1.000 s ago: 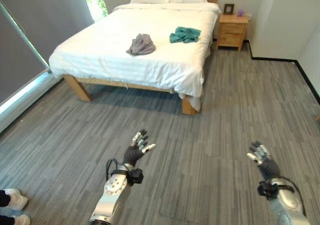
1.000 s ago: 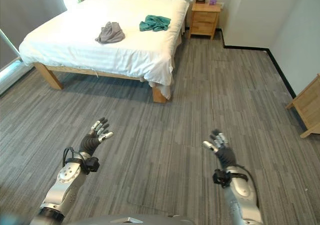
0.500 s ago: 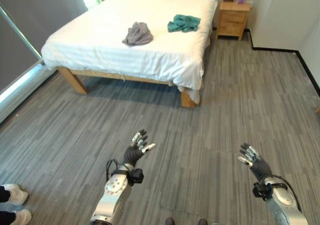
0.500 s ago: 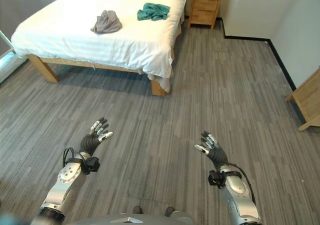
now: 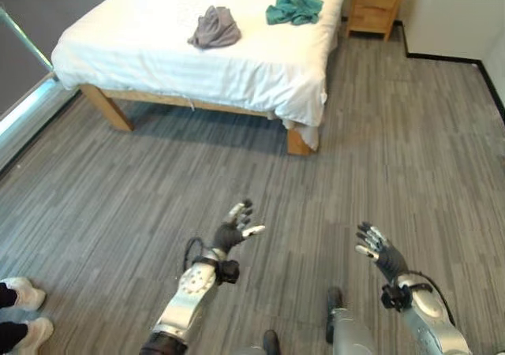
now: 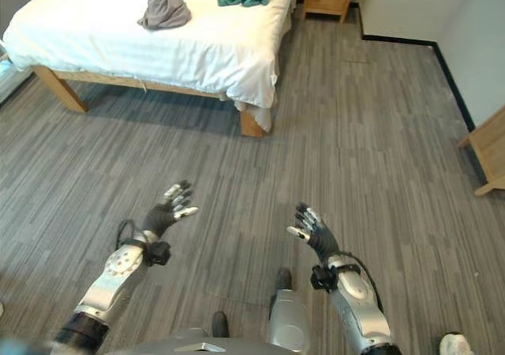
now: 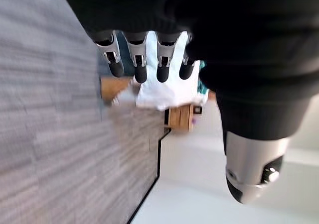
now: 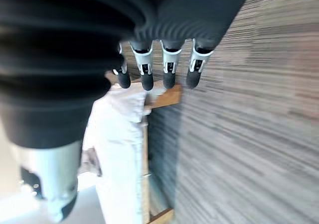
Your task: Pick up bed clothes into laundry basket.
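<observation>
Reaching out over grey striped carpet [image 5: 118, 181], the left hand [image 5: 234, 230] hangs in the lower middle of the frame with its fingers spread loose and straight, holding nothing. To its right, the right hand [image 5: 375, 248] matches it, fingers fanned wide and empty; each wrist view shows a row of dark-tipped fingers extended, with the bed beyond them. Well apart from both hands, across the upper left of the frame, stands a wooden-framed bed [image 5: 197, 39] under a white sheet. Two pieces of clothing lie on top of it: a crumpled grey garment [image 5: 215, 26] near the middle of the mattress, and a teal garment [image 5: 294, 8] beside it, closer to the top edge of the frame. A wooden nightstand [image 5: 378, 2] sits at the upper right, just beside the bed. A person's white shoes [image 5: 21, 308] show at the lower left corner.
</observation>
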You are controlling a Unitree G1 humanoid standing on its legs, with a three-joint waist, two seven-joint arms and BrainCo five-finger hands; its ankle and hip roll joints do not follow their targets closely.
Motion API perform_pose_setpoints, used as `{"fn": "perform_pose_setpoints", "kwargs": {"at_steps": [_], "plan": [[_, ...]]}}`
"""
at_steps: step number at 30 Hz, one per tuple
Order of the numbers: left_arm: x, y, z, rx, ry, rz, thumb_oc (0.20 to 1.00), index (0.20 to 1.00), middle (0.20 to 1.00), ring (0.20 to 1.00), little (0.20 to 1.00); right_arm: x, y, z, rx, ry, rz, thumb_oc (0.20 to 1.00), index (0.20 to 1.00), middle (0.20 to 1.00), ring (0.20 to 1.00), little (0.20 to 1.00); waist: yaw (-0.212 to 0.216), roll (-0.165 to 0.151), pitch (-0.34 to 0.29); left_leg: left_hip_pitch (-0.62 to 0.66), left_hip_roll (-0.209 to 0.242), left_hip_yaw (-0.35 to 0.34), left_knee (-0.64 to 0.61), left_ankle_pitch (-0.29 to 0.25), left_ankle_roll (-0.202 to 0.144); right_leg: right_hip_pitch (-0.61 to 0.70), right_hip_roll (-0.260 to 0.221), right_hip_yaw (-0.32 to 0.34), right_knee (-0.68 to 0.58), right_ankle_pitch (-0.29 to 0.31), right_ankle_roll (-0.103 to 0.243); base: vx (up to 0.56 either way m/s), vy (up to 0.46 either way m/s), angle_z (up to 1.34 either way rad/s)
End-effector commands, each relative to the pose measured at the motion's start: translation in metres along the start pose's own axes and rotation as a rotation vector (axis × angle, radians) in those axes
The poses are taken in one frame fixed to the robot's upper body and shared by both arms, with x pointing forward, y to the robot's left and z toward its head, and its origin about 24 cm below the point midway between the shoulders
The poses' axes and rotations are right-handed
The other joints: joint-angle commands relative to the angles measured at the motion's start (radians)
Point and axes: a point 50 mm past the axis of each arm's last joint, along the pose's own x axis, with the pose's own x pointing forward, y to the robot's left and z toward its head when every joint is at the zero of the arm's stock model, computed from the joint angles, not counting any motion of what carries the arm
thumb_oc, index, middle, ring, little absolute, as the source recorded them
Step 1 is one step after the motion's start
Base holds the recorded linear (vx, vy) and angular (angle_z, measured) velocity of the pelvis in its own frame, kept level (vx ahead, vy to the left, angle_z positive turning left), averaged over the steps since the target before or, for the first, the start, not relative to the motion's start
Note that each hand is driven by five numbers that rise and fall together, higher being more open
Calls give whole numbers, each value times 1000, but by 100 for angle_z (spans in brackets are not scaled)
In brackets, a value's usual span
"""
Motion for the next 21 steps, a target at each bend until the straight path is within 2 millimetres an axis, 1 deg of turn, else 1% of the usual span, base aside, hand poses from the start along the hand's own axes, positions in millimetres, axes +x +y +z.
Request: {"fn": "perform_pose_setpoints", "kwargs": {"at_steps": [1, 2, 3, 4, 5, 6, 7, 8, 9, 10, 11, 12, 13, 14, 15, 16, 17, 18, 19, 20, 21], "plan": [[6, -16, 17, 70, -83, -116, 1000, 1000, 1000, 1000, 1000, 3, -3, 19, 9, -100, 5, 1000, 1000, 1000, 1000, 1000, -28, 6, -62, 252, 54, -79, 20, 1, -108, 37, 44, -113, -42, 226, 22, 493, -185, 70], [5, -16, 15, 84, -73, -116, 1000, 1000, 1000, 1000, 1000, 3, -3, 18, 19, -98, 4, 1000, 1000, 1000, 1000, 1000, -30, 10, -70, 250, 79, -72, 91, 66, -134, 56, 64, -127, -21, 220, 2, 492, -189, 65], [5, -16, 14, 84, -73, -115, 1000, 1000, 1000, 1000, 1000, 3, -4, 18, 19, -98, 4, 1000, 1000, 1000, 1000, 1000, -31, 13, -70, 250, 83, -73, 93, 64, -136, 57, 67, -130, -20, 218, 0, 488, -271, 47], [7, -22, 11, 54, -56, -131, 1000, 1000, 1000, 1000, 1000, 2, -6, 17, 64, -102, -20, 1000, 1000, 1000, 1000, 1000, -44, 21, -76, 169, 136, -50, 340, 262, -206, 111, 97, -135, -3, 179, -44, 492, -339, 15], [9, -23, 13, 34, -60, -127, 1000, 1000, 1000, 1000, 1000, 3, -8, 21, 80, -123, -29, 1000, 1000, 1000, 1000, 1000, -40, 4, -72, 90, 141, -41, 532, 328, -210, 155, 98, -139, -10, 154, -77, 478, -337, 27], [10, -23, 13, 34, -60, -127, 1000, 1000, 1000, 1000, 1000, 3, -8, 21, 81, -123, -29, 1000, 1000, 1000, 1000, 1000, -44, 0, -74, 83, 137, -46, 534, 330, -209, 152, 93, -141, -10, 155, -77, 331, -296, 28], [10, -24, 14, 10, -61, -127, 1000, 1000, 1000, 1000, 1000, 5, -10, 28, 104, -150, -38, 1000, 1000, 1000, 1000, 1000, -35, -19, -63, 2, 141, -15, 696, 366, -195, 199, 102, -136, -17, 124, -108, 284, -305, 19], [11, -25, 17, 5, -68, -139, 1000, 1000, 1000, 1000, 1000, 4, -12, 30, 111, -165, -41, 1000, 1000, 1000, 1000, 1000, -16, -39, -41, -68, 146, 15, 824, 375, -183, 248, 109, -126, -26, 96, -135, 454, -446, -21], [14, -26, 22, 26, -80, -154, 1000, 1000, 1000, 1000, 1000, 5, -16, 31, 87, -156, -48, 1000, 1000, 1000, 1000, 1000, 0, -55, -25, -121, 177, 47, 913, 365, -160, 281, 113, -117, -25, 63, -157, 473, -382, -35], [18, -28, 26, 62, -92, -170, 1000, 1000, 1000, 1000, 1000, 6, -21, 33, 50, -152, -73, 1000, 1000, 1000, 1000, 1000, 19, -60, -11, -173, 200, 64, 933, 354, -155, 318, 121, -96, -25, 37, -172, 496, -292, -29], [20, -28, 30, 77, -106, -173, 1000, 1000, 1000, 1000, 1000, 5, -27, 34, 26, -151, -102, 1000, 1000, 1000, 1000, 1000, 38, -69, 3, -247, 229, 78, 915, 349, -151, 351, 119, -88, -26, 20, -170, 330, -147, -48], [21, -28, 30, 78, -107, -173, 1000, 1000, 1000, 1000, 1000, 6, -27, 35, 26, -152, -102, 1000, 1000, 1000, 1000, 1000, 37, -71, 2, -250, 227, 79, 914, 351, -149, 349, 117, -88, -26, 21, -170, 455, -51, -33], [23, -31, 31, 39, -112, -177, 1000, 1000, 1000, 1000, 1000, 6, -31, 39, 39, -171, -119, 1000, 1000, 1000, 1000, 1000, 55, -72, 2, -317, 253, 90, 825, 339, -157, 396, 110, -80, -32, -3, -160, 674, 52, -42], [22, -33, 29, -5, -110, -186, 1000, 1000, 1000, 1000, 1000, 3, -33, 43, 42, -191, -115, 1000, 1000, 1000, 1000, 1000, 63, -64, -16, -346, 289, 150, 633, 354, -175, 442, 108, -88, -40, -25, -144, 688, 49, 1], [22, -34, 28, -6, -109, -187, 1000, 1000, 1000, 1000, 1000, 2, -34, 43, 41, -190, -115, 1000, 1000, 1000, 1000, 1000, 65, -67, -16, -338, 285, 154, 625, 356, -176, 446, 104, -87, -42, -26, -143, 772, 108, -9], [22, -36, 26, -13, -102, -195, 1000, 1000, 1000, 1000, 1000, 1, -34, 43, 33, -194, -118, 1000, 1000, 1000, 1000, 1000, 74, -48, -30, -349, 256, 233, 380, 352, -177, 492, 112, -90, -54, -58, -121, 395, 67, -7], [22, -36, 26, -13, -102, -195, 1000, 1000, 1000, 1000, 1000, 1, -34, 43, 33, -194, -118, 1000, 1000, 1000, 1000, 1000, 76, -51, -31, -343, 251, 238, 366, 359, -175, 491, 108, -88, -55, -56, -120, 888, 146, -3], [20, -34, 22, 3, -90, -188, 1000, 1000, 1000, 1000, 1000, 2, -29, 37, 21, -174, -99, 1000, 1000, 1000, 1000, 1000, 103, -38, -59, -361, 152, 245, 111, 354, -152, 557, 127, -76, -74, -86, -94, 503, 84, 4], [20, -34, 22, 3, -90, -188, 1000, 1000, 1000, 1000, 1000, 2, -29, 37, 21, -174, -98, 1000, 1000, 1000, 1000, 1000, 104, -38, -60, -355, 149, 248, 97, 362, -150, 556, 125, -75, -74, -86, -93, 646, 89, 21], [17, -34, 18, 5, -77, -192, 1000, 1000, 1000, 1000, 1000, 2, -27, 33, 13, -152, -92, 1000, 1000, 1000, 1000, 1000, 117, -35, -69, -344, 119, 219, 40, 369, -142, 581, 128, -62, -76, -95, -90, 343, 24, 10], [15, -34, 18, 23, -75, -191, 1000, 1000, 1000, 1000, 1000, 4, -26, 32, 8, -146, -78, 1000, 1000, 1000, 1000, 1000, 133, -33, -80, -359, 101, 196, 8, 377, -144, 601, 131, -50, -76, -104, -86, 528, 30, -24]]}}
